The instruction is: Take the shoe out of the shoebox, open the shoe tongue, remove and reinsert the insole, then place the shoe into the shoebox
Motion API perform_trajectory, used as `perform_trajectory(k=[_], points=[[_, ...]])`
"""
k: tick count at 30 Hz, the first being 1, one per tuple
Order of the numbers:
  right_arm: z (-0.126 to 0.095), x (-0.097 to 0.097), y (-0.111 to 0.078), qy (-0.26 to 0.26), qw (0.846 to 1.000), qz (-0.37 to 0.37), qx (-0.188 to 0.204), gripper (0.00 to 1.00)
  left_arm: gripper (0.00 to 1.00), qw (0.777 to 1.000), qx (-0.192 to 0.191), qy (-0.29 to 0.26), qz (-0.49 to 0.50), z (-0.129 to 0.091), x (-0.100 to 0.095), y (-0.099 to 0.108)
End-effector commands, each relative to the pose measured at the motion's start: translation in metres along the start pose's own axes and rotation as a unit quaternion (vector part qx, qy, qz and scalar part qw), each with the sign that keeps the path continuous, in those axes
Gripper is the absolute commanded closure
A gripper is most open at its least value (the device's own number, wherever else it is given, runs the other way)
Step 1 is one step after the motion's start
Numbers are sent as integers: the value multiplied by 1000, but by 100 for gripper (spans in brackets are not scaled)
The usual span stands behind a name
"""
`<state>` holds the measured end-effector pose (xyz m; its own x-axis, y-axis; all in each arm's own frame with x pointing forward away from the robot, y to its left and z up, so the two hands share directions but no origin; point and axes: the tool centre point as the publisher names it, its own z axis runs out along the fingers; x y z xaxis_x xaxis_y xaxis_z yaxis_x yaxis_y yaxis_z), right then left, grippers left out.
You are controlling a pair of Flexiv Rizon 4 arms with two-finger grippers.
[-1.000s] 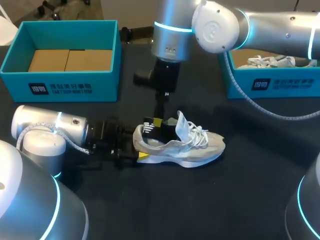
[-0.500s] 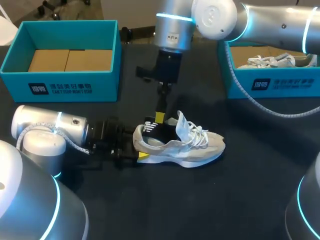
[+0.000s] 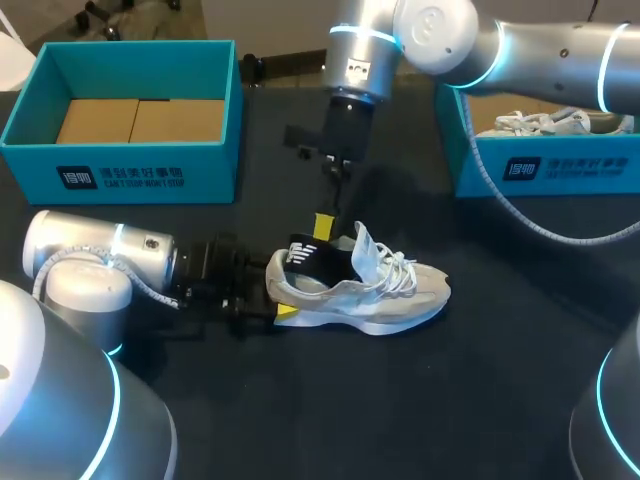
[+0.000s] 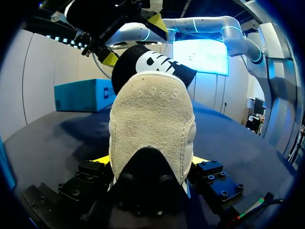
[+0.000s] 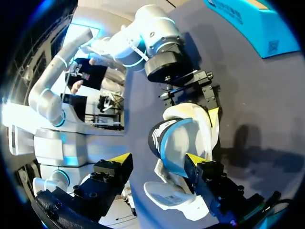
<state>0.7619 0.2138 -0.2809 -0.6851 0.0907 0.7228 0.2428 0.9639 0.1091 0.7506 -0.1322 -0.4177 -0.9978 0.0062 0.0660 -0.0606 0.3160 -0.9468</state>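
L shoebox [image 3: 120, 165]: teal, back-left corner of the table [image 3: 400, 400], w/ cardboard [image 3: 140, 120] lining its floor. L arm comes in low along the left edge. L gripper [image 3: 278, 290] is clamped on the heel of the shoe [image 3: 400, 295]; in the L wrist view the heel fills the gap, w/ a finger pressed to each side [image 4: 150, 164]. Shoe is pale grey w/ white laces, sits upright on its sole at mid-table, toe toward the right edge. Tongue [image 3: 362, 250] is pulled up and forward. Insole [image 3: 312, 262], black w/ blue underside, sticks up tilted out of the heel opening, lower end inside the shoe. R gripper [image 3: 325, 226] hangs just above the insole's top edge, fingers spread wide. In the R wrist view [image 5: 158, 160] one tip is just beside the insole and the other well apart; can't tell if the near tip touches. R shoebox [image 3: 540, 165]: teal, back-right edge, w/ second shoe [image 3: 545, 123] inside.
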Motion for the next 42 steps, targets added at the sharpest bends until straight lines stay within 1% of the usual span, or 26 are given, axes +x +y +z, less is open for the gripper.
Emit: perform_trajectory(k=[1, 2, 4, 10, 19, 23, 24, 28, 30, 31, 32, 37, 39, 40, 41, 42], points=[[2, -1, 3, 17, 1000, 8, 5, 38, 100, 1000, -1, -1, -1, 1, 0, 0], [4, -1, 4, 21, 1000, 12, 10, 33, 100, 1000, -1, -1, -1, 1, 0, 0], [6, 0, 5, 23, 1000, 14, 9, 32, 100, 1000, -1, -1, -1, 1, 0, 0], [12, 0, 8, 26, 999, 19, 10, 36, 100, 1000, -1, -1, -1, 1, 0, 0], [25, 3, 9, 30, 999, 25, -10, 36, 100, 1000, -1, -1, -1, 1, 0, 0], [29, 5, 9, 32, 999, 28, -18, 34, 100, 1000, -1, -1, -1, 1, 0, 0], [31, 5, 8, 33, 999, 29, -19, 36, 100, 1000, -1, -1, -1, 1, 0, 0], [35, 6, 9, 35, 999, 28, -26, 36, 100, 1000, -1, -1, -1, 1, 0, 0], [35, 5, 9, 34, 999, 29, -27, 42, 100, 1000, -1, -1, -1, 1, 0, 0], [35, 5, 9, 33, 999, 29, -28, 49, 100, 1000, -1, -1, -1, 1, 0, 0], [35, 5, 9, 33, 999, 29, -28, 51, 100, 1000, -1, -1, -1, 1, 0, 0], [38, 5, 10, 35, 999, 27, -27, 60, 100, 1000, -1, -1, -1, 1, 0, 0], [39, 5, 10, 36, 999, 26, -27, 69, 100, 1000, -1, -1, -1, 1, 0, 0], [39, 4, 9, 36, 999, 26, -27, 78, 100, 1000, -1, -1, -1, 1, 0, 0], [39, 4, 9, 36, 999, 26, -27, 95, 100, 1000, -1, -1, -1, 1, 0, 0], [39, 5, 9, 37, 999, 24, -29, 100, 100, 1000, -1, -1, -1, 1, 0, 0]])
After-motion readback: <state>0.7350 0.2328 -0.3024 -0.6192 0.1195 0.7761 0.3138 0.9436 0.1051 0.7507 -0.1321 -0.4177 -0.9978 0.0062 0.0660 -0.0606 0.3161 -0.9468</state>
